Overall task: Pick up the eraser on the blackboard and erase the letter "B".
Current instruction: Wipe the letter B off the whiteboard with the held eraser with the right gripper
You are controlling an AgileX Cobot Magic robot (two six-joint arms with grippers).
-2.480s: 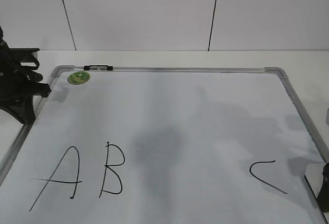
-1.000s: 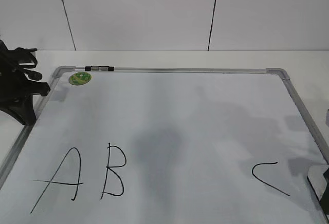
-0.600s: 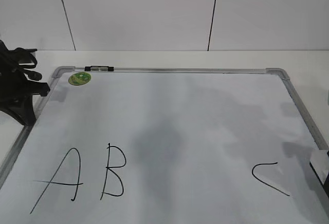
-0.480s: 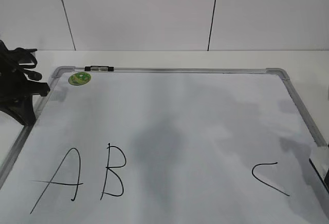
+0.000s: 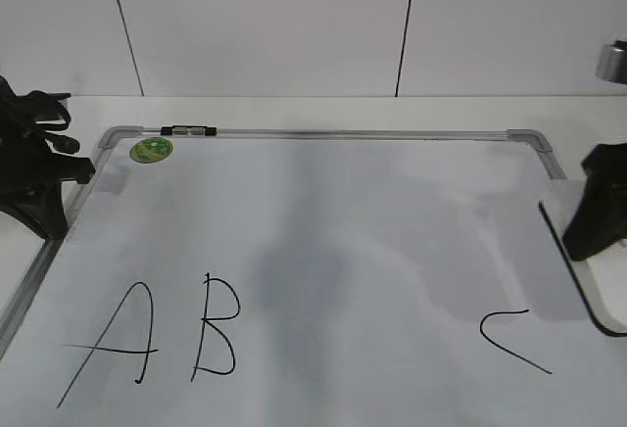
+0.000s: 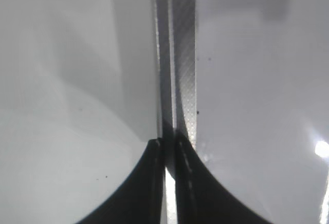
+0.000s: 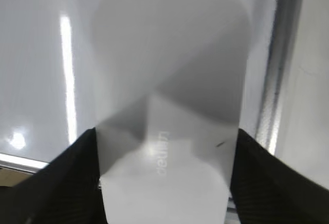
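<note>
- Right gripper: your jaws are clamped across the short width of the eraser, one dark finger on each long edge, near its rear end. Most of the block sticks out ahead of the pads.
- In the exterior view the right gripper holds the eraser off the surface at the right edge of the blackboard, above the "C". How far it is clear of the board, you can't tell exactly.
- Handling, my read: flat rigid plastic, light, smooth faces, so likely a bit slippery. A side grip on the edges is right; keep squeeze steady, since wiping drag will try to pivot it around the pads. A grip nearer mid-length would resist that better.
- Keep the dark underside flat to the board when you wipe; a tilted block will only contact on an edge.
- Target: the letter "B" is low left, well apart from the eraser, just beside the "A". Tight spacing, so watch you don't clip the "A".
- Left gripper: fingertips nearly together, only a thin gap, nothing held, parked over the board's frame at the left side.
- Green sticker is in the top-left corner, out of your path.
</note>
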